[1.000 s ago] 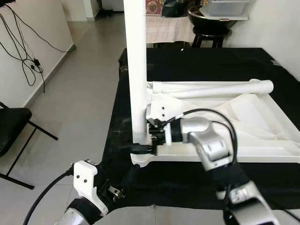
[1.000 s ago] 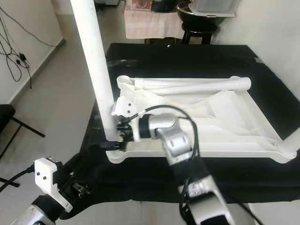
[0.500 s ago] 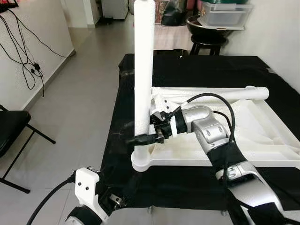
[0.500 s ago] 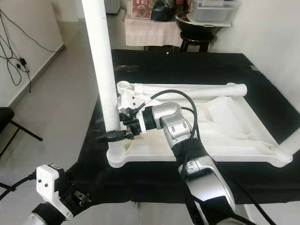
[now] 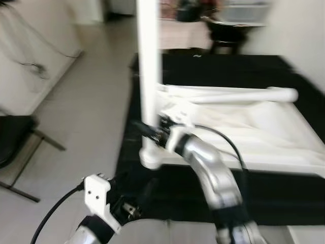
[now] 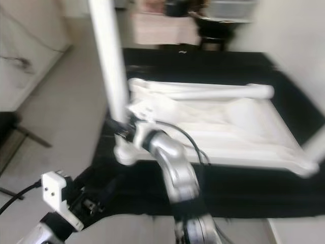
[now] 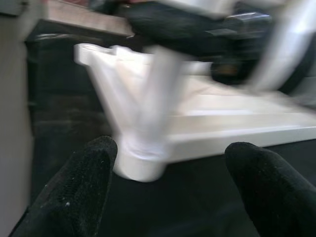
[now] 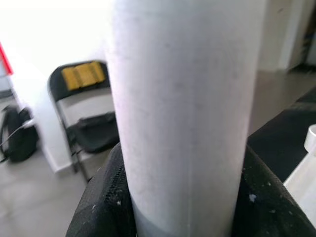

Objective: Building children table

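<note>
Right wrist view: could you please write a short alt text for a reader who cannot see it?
A white table leg stands upright, close to the camera, clamped between the right gripper's two black fingers. Behind it, a black folding chair stands on a grey floor.

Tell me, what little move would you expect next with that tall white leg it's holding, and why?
Probably a short twist of the right gripper, to seat the white table leg. Its jaws are clamped around the leg just above the corner socket of the upturned white tabletop, and the leg stands upright there. The left gripper waits open below that corner.
</note>
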